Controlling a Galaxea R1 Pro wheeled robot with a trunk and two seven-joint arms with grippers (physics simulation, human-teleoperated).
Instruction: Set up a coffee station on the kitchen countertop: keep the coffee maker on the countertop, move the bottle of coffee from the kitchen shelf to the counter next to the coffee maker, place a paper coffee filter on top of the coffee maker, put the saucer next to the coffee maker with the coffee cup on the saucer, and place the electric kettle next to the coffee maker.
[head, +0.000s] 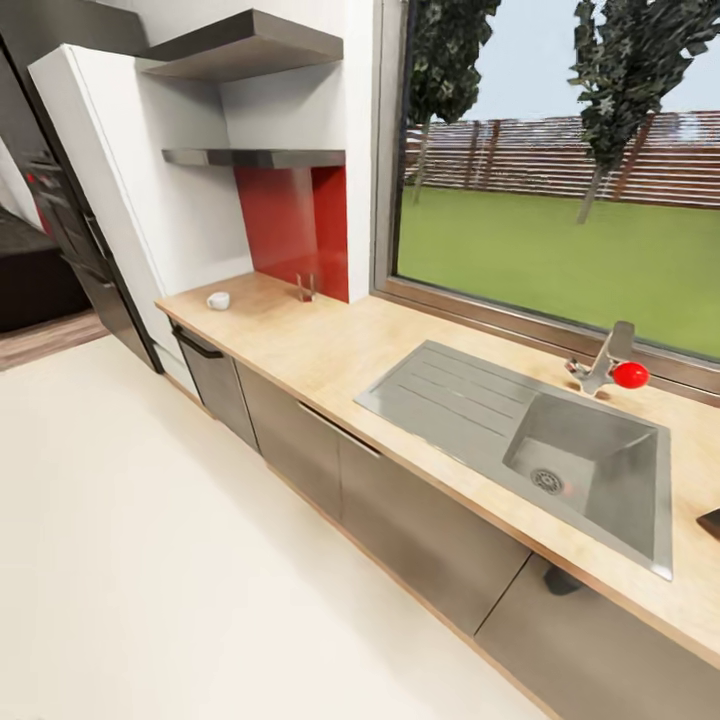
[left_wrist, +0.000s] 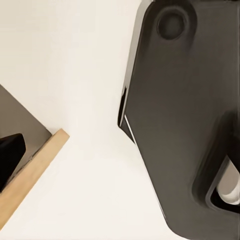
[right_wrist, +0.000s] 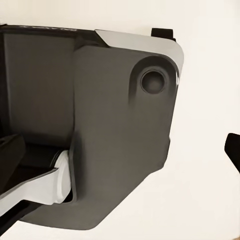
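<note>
Neither tool's jaws can be read: both wrist views show dark robot body over pale floor, so I cannot tell wide or narrow. On the worktop, the coffee cup sits at the far left end, near a small clear glass object by the red backsplash. It likely handles light and brittle; take it by the rim. The sink and red-knobbed faucet lie close together.
</note>
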